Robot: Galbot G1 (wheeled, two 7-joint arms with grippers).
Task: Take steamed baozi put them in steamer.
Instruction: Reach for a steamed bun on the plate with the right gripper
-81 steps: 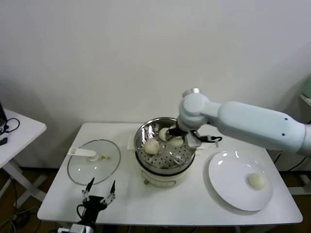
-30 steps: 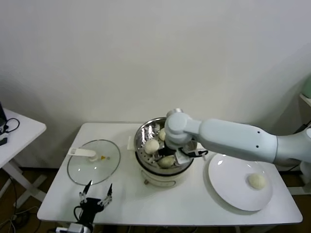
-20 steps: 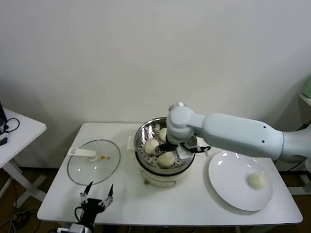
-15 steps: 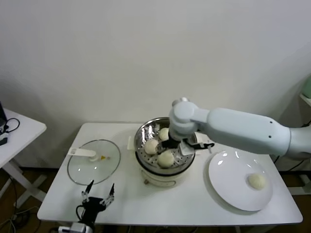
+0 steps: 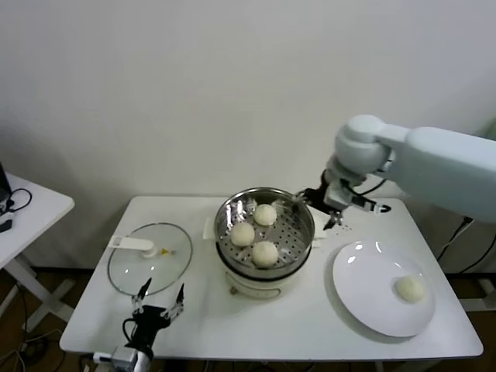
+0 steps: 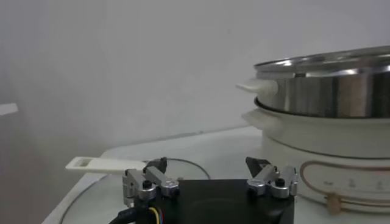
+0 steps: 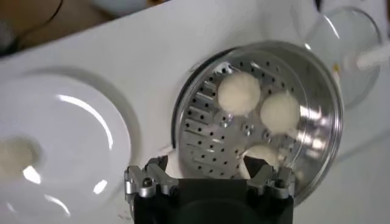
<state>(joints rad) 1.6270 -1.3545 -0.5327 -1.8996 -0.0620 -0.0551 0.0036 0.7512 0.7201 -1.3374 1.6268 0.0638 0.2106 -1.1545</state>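
Note:
The steamer (image 5: pixel 228 211) stands mid-table, a shiny steel pot on a cream base. Three steamed baozi lie on its perforated floor: one at the back (image 5: pixel 265 215), one on the left (image 5: pixel 242 233), one at the front (image 5: pixel 264 253). A fourth baozi (image 5: pixel 410 288) rests on the white plate (image 5: pixel 364 275) to the right. My right gripper (image 5: pixel 324 208) hovers open and empty above the steamer's right rim. The right wrist view looks down on the steamer (image 7: pixel 323 103), its baozi (image 7: pixel 239 92) and my right gripper (image 7: pixel 206 167). My left gripper (image 5: pixel 159 310) is parked open at the table's front left.
A glass lid (image 5: pixel 147 267) with a white handle lies flat left of the steamer, just beyond the left gripper (image 6: pixel 207 167). The table's front edge runs close below the plate. A second white table (image 5: pixel 31 209) stands at the far left.
My right gripper has lifted out of the steamer and swung to the right, above the rim. The front baozi stays on the steamer floor. The left arm has moved only slightly.

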